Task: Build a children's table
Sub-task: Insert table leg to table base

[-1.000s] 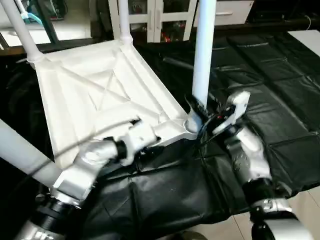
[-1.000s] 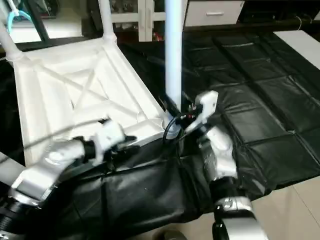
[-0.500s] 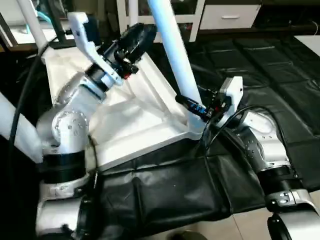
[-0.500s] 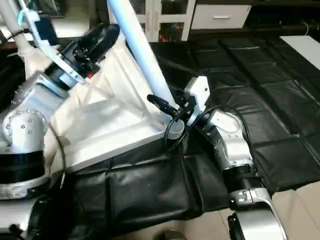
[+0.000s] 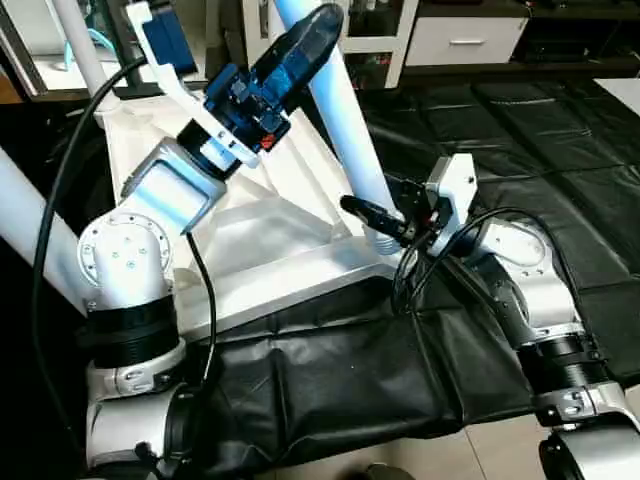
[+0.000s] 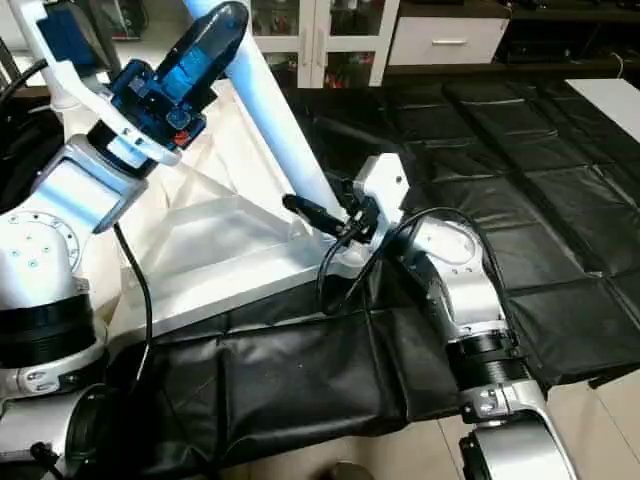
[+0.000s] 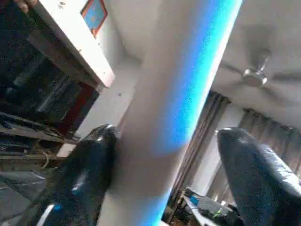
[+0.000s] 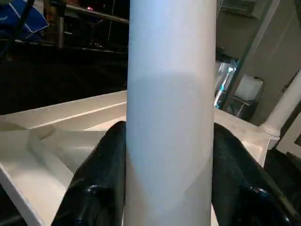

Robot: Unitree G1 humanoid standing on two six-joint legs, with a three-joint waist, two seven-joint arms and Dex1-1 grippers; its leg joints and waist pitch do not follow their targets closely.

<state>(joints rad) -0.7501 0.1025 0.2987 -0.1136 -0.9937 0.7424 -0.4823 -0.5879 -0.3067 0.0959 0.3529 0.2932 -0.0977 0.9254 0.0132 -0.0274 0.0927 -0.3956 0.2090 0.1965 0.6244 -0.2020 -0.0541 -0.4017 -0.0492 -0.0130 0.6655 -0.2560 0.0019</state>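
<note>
Currently: seating leg [image 5: 345,130] in top [image 5: 290,270] corner socket. R claw [image 5: 385,222] clamped at leg base; L claw [image 5: 300,50] apart astride upper leg. Next: L closes, presses down.

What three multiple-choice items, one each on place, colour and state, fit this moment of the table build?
1. Where does the right gripper grip the long white tapered tube leg?
A. near its socket end
B. at its far tip
C. nowhere

2. What colour is the padded mat under the white plastic square table top?
A. black
B. red
C. green

3. How do the left gripper's jaws stand?
A. apart around the leg, with a gap on one side
B. shut on a screwdriver
C. shut on the table top's edge

Key: 1 A, its jaws clasp the leg just above the corner socket; 2 A, dark quilted sheet; 3 A, left wrist view shows the gap.
</note>
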